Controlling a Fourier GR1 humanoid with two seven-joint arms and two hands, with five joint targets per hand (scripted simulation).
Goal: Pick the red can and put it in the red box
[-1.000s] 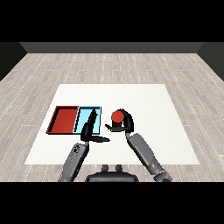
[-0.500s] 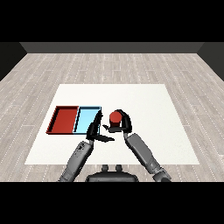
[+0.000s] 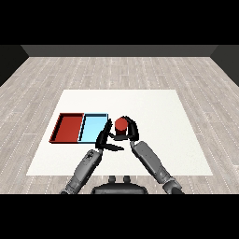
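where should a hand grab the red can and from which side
Around its round side wall, below the top. The red can stands upright, so fingers can wrap it from the side. The right hand already curls round it from the right; the left hand is close on its other side, fingers straight.

Count from my head view: one red can. Two trays, side by side: one red tray, one light blue tray. One white table under all of it. Two hands of mine in view: one left hand, one right hand. Two grey forearms, one behind each hand. No second can visible.
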